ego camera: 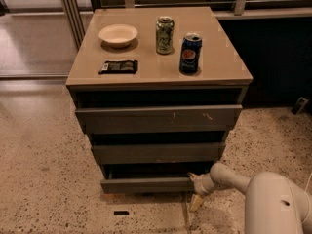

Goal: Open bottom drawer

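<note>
The bottom drawer (pixel 146 184) is the lowest of three grey-brown handleless fronts on the cabinet (pixel 158 77). It has a plain flat front and stands out a little, with a dark gap above it. My gripper (pixel 194 189) is low on the floor side, at the right end of that drawer front and touching it. The white arm (pixel 273 204) comes in from the lower right corner. The middle drawer (pixel 157 152) and the wide top drawer (pixel 158 117), which has white scratch marks, sit above.
On the cabinet top stand a white bowl (pixel 118 34), a green can (pixel 165 34), a blue Pepsi can (pixel 190 53) and a dark snack packet (pixel 118 66). The floor is speckled terrazzo (pixel 44 179). A small dark item (pixel 121 212) lies in front.
</note>
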`<action>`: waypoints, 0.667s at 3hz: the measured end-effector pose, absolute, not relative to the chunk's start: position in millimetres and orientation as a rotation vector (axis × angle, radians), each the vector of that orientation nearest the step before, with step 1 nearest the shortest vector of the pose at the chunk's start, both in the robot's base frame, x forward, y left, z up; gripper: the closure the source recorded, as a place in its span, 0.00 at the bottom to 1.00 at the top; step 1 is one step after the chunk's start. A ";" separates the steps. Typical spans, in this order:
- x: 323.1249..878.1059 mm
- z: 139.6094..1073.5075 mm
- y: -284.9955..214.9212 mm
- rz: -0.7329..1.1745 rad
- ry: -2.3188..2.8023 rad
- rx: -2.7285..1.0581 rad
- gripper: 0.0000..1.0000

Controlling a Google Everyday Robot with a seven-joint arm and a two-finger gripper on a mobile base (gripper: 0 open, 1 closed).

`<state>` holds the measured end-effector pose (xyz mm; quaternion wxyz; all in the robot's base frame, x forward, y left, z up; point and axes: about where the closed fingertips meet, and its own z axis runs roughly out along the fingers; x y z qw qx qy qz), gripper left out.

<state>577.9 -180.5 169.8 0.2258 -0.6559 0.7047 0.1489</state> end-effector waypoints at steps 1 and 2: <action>563.8 175.4 -183.4 0.442 1.966 -1.794 0.00; 548.6 179.0 -185.9 0.486 1.994 -1.770 0.00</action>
